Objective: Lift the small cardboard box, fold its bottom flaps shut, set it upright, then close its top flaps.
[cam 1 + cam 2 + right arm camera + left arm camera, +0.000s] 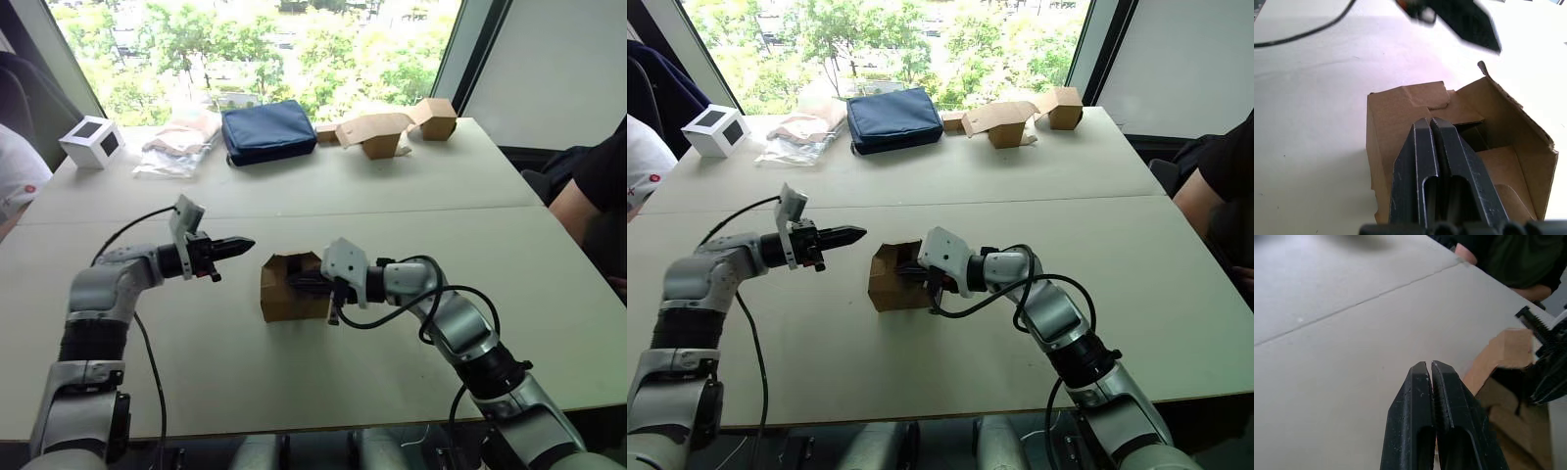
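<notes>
Bright daylight from window [255, 49] behind, foliage blown out. Soft shadows on bench [392, 186]. Wrist views: soft backgrounds, left tool [1459, 19] blurred in the right wrist view.

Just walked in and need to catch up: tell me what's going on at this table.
A humanoid robot is working on the small cardboard box near the middle of the table. Its right tool, fingers shut, is pushed into the box's open side. The left tool, also shut, hovers just beside the box without touching it. The box's flaps aren't closed yet.
</notes>
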Available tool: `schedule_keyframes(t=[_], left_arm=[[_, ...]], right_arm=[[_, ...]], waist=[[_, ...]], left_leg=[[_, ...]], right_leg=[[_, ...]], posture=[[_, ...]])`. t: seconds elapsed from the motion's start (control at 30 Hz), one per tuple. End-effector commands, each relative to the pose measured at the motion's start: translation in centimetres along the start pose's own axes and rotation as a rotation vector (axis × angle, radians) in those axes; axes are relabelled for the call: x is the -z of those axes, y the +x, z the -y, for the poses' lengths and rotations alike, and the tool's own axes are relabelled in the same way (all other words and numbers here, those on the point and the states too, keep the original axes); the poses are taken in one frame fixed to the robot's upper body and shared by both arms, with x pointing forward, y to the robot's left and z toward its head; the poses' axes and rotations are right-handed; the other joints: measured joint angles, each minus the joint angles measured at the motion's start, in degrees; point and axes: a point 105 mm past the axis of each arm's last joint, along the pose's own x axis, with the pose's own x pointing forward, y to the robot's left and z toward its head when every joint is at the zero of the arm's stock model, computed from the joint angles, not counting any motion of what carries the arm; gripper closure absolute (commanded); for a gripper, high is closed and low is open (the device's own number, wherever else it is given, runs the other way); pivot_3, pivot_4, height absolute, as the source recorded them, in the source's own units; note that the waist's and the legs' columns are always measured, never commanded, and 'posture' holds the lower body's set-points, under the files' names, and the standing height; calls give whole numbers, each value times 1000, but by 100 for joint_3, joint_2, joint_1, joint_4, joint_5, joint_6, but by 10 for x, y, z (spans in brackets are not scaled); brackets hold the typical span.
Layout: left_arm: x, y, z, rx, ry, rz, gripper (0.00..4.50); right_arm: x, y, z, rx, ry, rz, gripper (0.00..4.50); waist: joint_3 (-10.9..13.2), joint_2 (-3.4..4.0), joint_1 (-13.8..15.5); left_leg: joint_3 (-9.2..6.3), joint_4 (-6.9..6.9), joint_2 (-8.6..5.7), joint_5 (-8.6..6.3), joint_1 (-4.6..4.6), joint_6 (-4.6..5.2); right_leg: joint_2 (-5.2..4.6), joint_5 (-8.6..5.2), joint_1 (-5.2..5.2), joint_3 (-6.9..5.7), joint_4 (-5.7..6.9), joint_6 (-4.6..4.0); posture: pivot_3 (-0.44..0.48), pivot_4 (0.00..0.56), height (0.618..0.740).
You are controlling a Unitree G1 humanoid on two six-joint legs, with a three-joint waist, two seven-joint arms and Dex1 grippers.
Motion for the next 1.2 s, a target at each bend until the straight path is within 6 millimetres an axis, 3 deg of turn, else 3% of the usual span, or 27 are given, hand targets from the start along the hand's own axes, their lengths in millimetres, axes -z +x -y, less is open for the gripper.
schedule_keyframes(t=[0.03,0.3,0.7,0.93,1.07,1.2], left_arm=[[-7,-8,29,47,51,-37,4388],[28,-13,49,65,25,-147,4388],[44,4,61,126,-7,-148,4388],[54,7,58,126,-10,-169,4388],[52,10,57,122,-11,-156,4388],[50,11,60,128,-13,-146,4388]], right_arm=[[-11,-2,6,17,-8,49,4500],[-5,2,3,-11,-31,25,4500],[-8,1,3,-11,-38,31,4500],[-54,-16,0,-37,55,250,4500],[-77,-24,16,30,134,315,4500],[-70,-14,51,230,85,210,4500]], waist=[[0,0,7],[0,0,30],[0,1,22],[0,1,32],[0,1,27],[0,2,20]], left_leg=[[0,0,0,0,1,0],[-2,-8,3,5,2,-9],[-2,-11,3,6,2,-10],[-2,-13,3,7,2,-12],[-3,-14,3,7,2,-11],[-4,-26,3,9,4,-16]], right_leg=[[0,0,0,0,1,0],[1,0,-1,-2,-1,-2],[1,0,-2,-2,-2,-2],[-1,0,-3,-1,-3,-2],[-6,0,-2,-1,-4,-2],[-6,0,-7,-1,-4,-3]], posture=[[0,150,740],[0,150,740],[0,150,740],[0,150,740],[0,150,740],[0,150,740]])
